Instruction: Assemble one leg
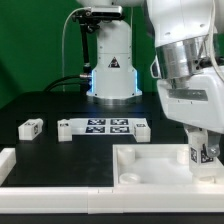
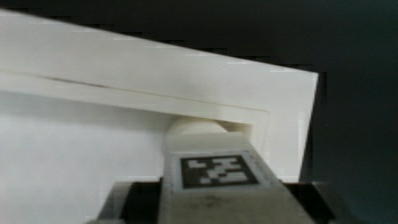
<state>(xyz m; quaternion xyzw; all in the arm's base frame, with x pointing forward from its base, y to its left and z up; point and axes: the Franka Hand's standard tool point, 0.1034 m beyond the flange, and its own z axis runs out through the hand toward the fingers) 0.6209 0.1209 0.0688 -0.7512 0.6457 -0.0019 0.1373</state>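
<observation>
Leg [image 2: 214,168], small white block with black-and-white tag, clamped in end effector [image 1: 201,150], at white panel [image 1: 150,168] corner

**Tight at panel corner, open lanes elsewhere**

Gripper [image 1: 201,150], clamped on the leg [image 1: 197,154], fills the panel [image 1: 150,150] corner at ext. view's right. The raised rim [image 2: 151,92] walls it on two sides, v. close. Panel floor beside it is open. Marker board [image 1: 100,127] and small tagged blocks [image 1: 30,127] lie low across mid worktop [image 1: 50,100], w/ an open lane betw. them and panel. Robot base [image 1: 110,70] blocks behind.
</observation>
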